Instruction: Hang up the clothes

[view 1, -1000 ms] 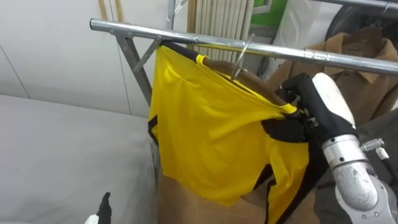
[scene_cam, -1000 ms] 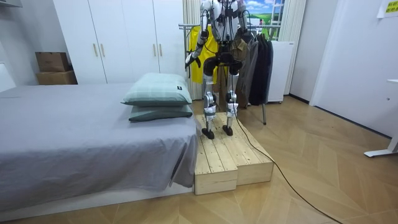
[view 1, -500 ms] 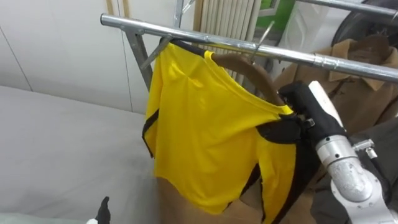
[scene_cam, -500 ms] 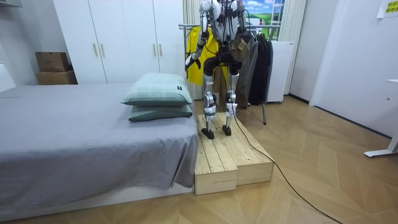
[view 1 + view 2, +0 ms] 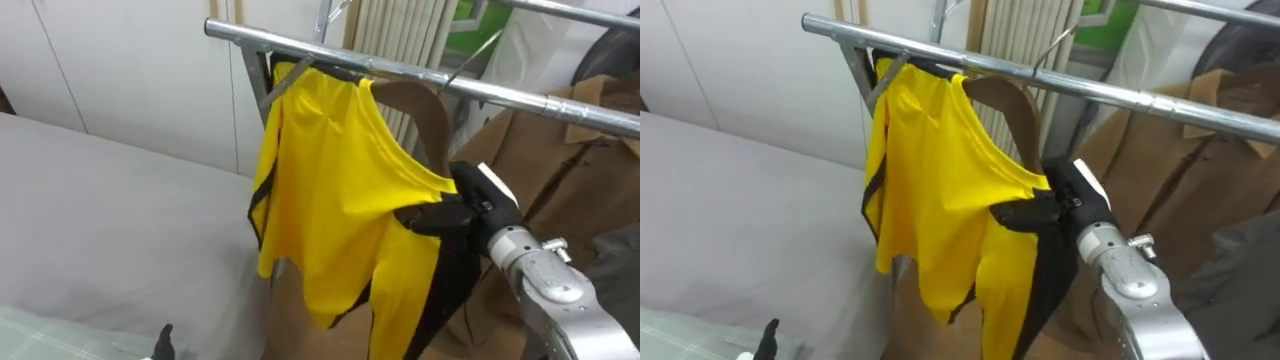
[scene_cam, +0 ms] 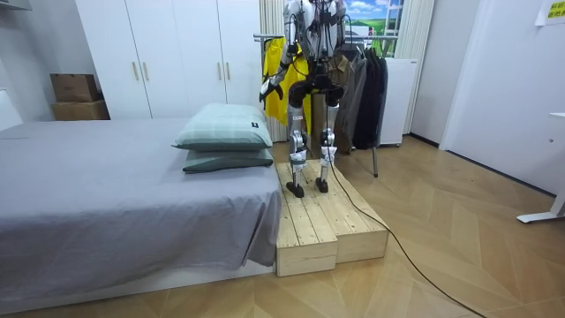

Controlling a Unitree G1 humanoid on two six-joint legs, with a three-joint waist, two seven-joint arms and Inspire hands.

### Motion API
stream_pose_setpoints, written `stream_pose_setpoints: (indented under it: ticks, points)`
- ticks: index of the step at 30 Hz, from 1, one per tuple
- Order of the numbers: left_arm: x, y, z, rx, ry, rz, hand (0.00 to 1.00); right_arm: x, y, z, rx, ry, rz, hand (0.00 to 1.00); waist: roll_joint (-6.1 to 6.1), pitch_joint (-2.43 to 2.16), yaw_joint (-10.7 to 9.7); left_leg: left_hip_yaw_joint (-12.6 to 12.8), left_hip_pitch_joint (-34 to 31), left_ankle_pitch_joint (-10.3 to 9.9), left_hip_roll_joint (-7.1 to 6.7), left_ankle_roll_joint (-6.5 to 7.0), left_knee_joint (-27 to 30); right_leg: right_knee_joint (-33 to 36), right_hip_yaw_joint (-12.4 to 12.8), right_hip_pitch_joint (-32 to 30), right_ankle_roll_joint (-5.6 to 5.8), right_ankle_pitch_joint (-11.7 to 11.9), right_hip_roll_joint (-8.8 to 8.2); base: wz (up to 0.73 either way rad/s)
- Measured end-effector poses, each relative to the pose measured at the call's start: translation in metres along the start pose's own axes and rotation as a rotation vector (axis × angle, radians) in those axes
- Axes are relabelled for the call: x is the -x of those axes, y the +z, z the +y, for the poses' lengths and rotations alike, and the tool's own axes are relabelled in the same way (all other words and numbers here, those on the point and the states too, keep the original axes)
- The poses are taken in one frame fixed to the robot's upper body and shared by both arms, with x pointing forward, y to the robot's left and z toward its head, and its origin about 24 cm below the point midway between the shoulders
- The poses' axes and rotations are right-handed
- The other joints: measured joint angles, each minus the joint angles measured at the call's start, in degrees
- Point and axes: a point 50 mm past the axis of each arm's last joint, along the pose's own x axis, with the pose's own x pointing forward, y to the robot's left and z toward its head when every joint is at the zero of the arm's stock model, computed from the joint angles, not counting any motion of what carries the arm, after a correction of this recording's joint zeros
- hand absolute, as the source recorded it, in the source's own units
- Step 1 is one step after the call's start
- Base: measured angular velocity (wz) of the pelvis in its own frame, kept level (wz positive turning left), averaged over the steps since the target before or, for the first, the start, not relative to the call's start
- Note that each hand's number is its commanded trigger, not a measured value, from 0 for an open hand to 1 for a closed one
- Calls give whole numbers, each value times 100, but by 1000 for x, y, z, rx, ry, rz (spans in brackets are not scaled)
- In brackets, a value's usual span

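A grey bed carries two stacked pillows. Beside it lies a wooden platform. White wardrobes line the back wall, with cardboard boxes at the room view's left.

So the robot's up on a wooden platform that sits against the bed, on the room view's right of it. Two pillows are stacked on the bed at the end nearest the platform. The wardrobe runs along the wall behind the bed.

The clothes rail is straight in front of the robot. The shirt hangs on a hanger hooked over the rail near its left end. A coat hangs just to its right. The right robot hand is at the shirt's right shoulder, against the cloth. The left robot hand is low down, well apart from the shirt.
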Motion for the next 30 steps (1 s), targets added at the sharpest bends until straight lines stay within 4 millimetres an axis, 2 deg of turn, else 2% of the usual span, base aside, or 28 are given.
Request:
stream_pose_setpoints:
  ticks: [3, 10, 16, 23, 30]
  points:
    - [0, 1, -1, -27, -14, -3, 0, -7, -3, -1, -44, 1, 32, 100, 11, -3, 14, -83, 0, 0, -1, -1, 2, -6, -118, 47, 0, 0, -9, 15]
    - [-1, -2, -3, -52, -45, 32, 0, -12, -12, 6, -163, 50, 75, 100, 93, 9, 13, -159, 30, 0, -23, 0, 14, -78, -192, 158, 0, 0, -27, 6]
    - [0, -5, -4, -56, -67, 56, 0, -16, -16, 2, -199, 52, 109, 100, 141, 27, -19, -245, -19, 28, -64, 10, 58, -82, -270, 159, 9, -7, -70, 7]
    - [-1, -2, -2, -57, -59, 54, 0, -15, -24, 0, -273, 48, 138, 100, 136, 22, -16, -293, -106, 56, -124, 42, 116, -74, -299, 119, -5, -33, -130, 4]
    - [-3, 11, 3, -44, -28, 1, 0, -9, -49, -4, -536, 5, 208, 100, 179, 17, -16, -330, -117, 58, -116, 44, 148, -75, -336, 149, -4, -32, -127, 3]
